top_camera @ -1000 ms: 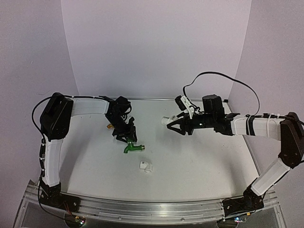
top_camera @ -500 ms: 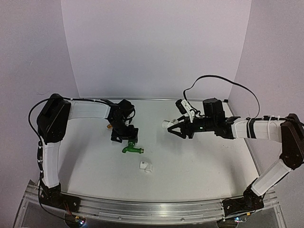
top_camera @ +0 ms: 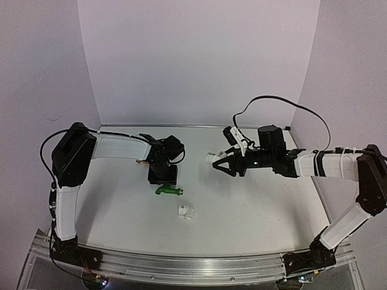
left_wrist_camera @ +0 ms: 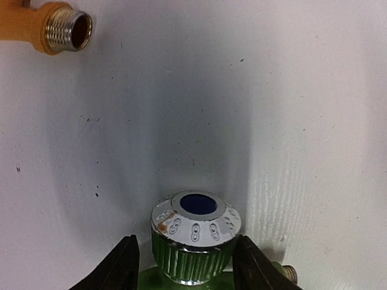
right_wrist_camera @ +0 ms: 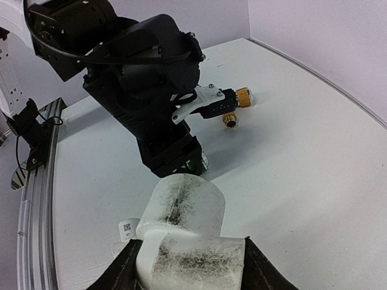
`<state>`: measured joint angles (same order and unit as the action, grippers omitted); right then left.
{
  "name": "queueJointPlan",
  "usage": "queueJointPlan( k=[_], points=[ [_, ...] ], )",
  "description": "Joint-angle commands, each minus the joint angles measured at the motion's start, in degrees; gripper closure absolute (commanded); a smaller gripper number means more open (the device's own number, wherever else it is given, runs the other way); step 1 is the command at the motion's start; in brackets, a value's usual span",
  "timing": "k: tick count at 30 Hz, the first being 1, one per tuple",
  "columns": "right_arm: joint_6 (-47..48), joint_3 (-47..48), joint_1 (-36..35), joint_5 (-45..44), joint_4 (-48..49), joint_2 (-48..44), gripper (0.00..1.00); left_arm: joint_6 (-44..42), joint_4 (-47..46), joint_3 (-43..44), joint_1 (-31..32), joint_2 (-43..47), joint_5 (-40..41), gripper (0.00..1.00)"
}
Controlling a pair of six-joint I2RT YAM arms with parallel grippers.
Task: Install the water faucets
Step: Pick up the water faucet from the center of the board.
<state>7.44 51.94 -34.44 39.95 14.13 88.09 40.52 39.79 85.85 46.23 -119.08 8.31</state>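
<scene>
Orange-yellow faucet [left_wrist_camera: 42,33] lies on the table [top_camera: 254,205], at 10 o'clock from the green faucet [top_camera: 168,190]. Left gripper [top_camera: 163,179] straddles the green faucet's knob [left_wrist_camera: 195,232]; can't tell if it's clamped or just close. Loose white fitting [top_camera: 186,212] sits at 5 o'clock from the green faucet. Right gripper [top_camera: 222,163] is pinching a second white fitting [right_wrist_camera: 181,235].

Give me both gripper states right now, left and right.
Left gripper: straddles the green faucet knob; grip cannot be told.
Right gripper: closed on a white pipe fitting.
</scene>
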Motion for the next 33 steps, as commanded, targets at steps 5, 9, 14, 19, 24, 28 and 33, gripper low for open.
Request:
queueJointPlan(
  k=[5,9,14,19,24,28,33],
  points=[
    [-0.46,0.25,-0.63,-0.57,3.56,-1.52,1.0,4.01,-2.15,-3.51,1.54,-1.9,5.04,0.39],
    [-0.9,0.26,-0.81,-1.11,3.54,-1.0,1.0,2.93,-4.15,-3.97,1.51,-3.26,4.08,0.46],
    [-1.77,0.84,-0.81,-4.82,3.37,-1.22,1.0,3.43,-6.45,-8.55,1.49,-1.86,4.93,0.64],
    [3.01,2.18,-0.81,-5.85,1.27,-0.57,1.0,-0.93,-7.03,-9.55,1.46,4.03,5.48,0.94],
    [15.34,5.88,-1.04,-5.41,-5.47,0.31,1.0,-6.42,-6.76,-6.87,-0.37,13.77,-2.91,1.0],
    [24.43,9.56,-2.41,-5.28,-8.95,0.65,1.0,-11.36,-7.11,-2.98,-0.97,20.06,-5.89,1.0],
    [41.75,15.21,-7.07,-12.1,-12.37,2.59,1.0,-14.53,-3.51,8.33,-0.96,20.2,-7.6,1.0]
  ],
)
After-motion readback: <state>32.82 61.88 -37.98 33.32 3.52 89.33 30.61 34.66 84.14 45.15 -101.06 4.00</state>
